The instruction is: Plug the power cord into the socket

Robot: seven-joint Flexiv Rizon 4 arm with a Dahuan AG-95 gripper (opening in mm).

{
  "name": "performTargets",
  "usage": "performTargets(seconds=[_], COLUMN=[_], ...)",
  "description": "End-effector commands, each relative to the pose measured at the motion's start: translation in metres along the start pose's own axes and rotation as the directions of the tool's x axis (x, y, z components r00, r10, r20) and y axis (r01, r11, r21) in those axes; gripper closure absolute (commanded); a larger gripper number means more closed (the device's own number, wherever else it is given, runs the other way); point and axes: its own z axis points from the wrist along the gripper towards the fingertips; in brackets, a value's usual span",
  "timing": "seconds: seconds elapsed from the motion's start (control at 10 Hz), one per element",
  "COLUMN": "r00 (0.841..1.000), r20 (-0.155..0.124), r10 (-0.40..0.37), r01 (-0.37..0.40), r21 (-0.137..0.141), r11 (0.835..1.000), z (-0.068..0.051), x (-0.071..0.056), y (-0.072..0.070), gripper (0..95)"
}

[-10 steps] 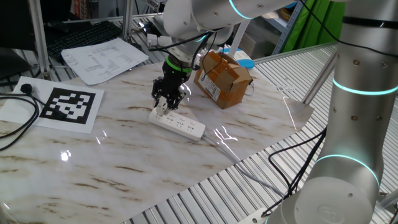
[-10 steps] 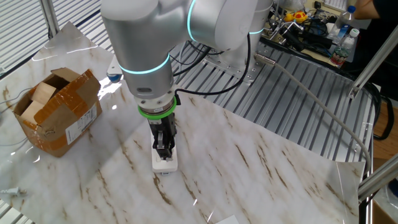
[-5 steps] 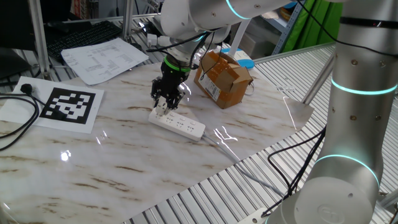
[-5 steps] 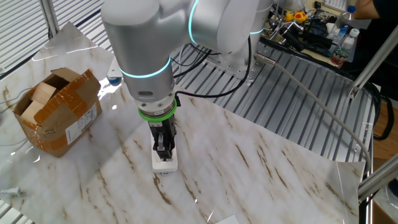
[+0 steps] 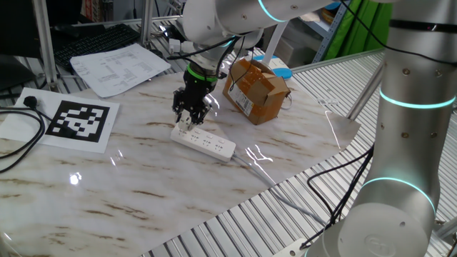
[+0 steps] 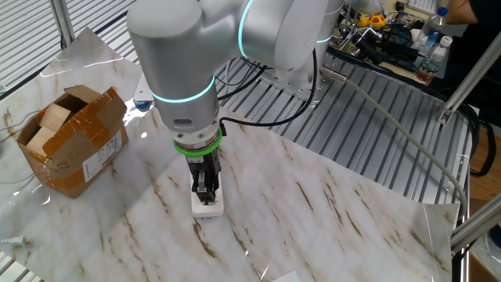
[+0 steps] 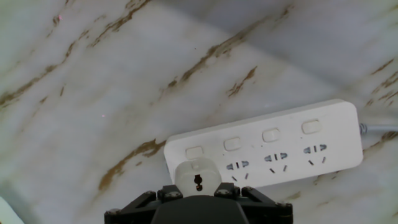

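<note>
The hand [image 7: 196, 198] points nearly straight down over the end of the power strip [image 7: 292, 149], and its fingers are closed on the small white plug piece [image 7: 196, 177], which they hold from two sides. This grip keeps the round body of the plug upright, so its pins, which I cannot see, probably face down toward an outlet. In the hand view the plug covers the first outlet position, beside the three free outlets with their switches; whether it is already seated or only rests above the holes I cannot tell.

The strip lies flat on the marble surface [image 5: 143, 178], with its thin pale cable [image 7: 379, 127] going out at the far end. The cardboard box [image 5: 255, 89] stands well apart behind, so it does not disturb the downward push.
</note>
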Motion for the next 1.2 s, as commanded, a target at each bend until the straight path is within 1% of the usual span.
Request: performTargets(seconds=[0.1,0.5,1.2], r00=[1.0,1.0,0.999], r20=[0.007,0.004,0.009], r10=[-0.008,-0.017,-0.033], r01=[0.008,0.017,0.033], r21=[0.008,0.016,0.023], r11=[1.0,1.0,0.999], z=[-0.0004,-0.0026,-0.0009], x=[-0.0007,-0.0004,-0.0013], y=[-0.0012,-0.0037,-0.0087], gripper=[95.0,95.0,95.0])
